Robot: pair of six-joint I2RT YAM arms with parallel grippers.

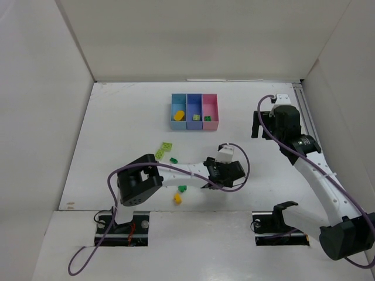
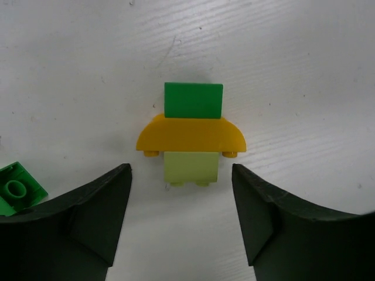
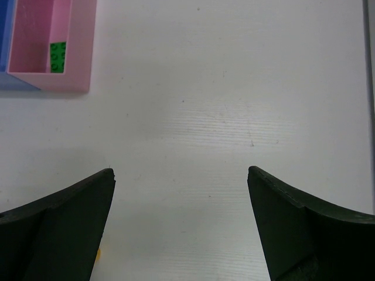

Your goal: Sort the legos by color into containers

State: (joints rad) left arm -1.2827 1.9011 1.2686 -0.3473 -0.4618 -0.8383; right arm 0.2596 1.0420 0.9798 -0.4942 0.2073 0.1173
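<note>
Lying just beyond the parted left fingers (image 2: 88,222) are three touching legos (image 2: 190,136).

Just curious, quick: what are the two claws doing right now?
Left gripper: open, empty, over three clustered legos.
Right gripper: open, empty.

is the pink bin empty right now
No, a dark green brick lies inside the pink bin, as the right wrist view shows.
</note>
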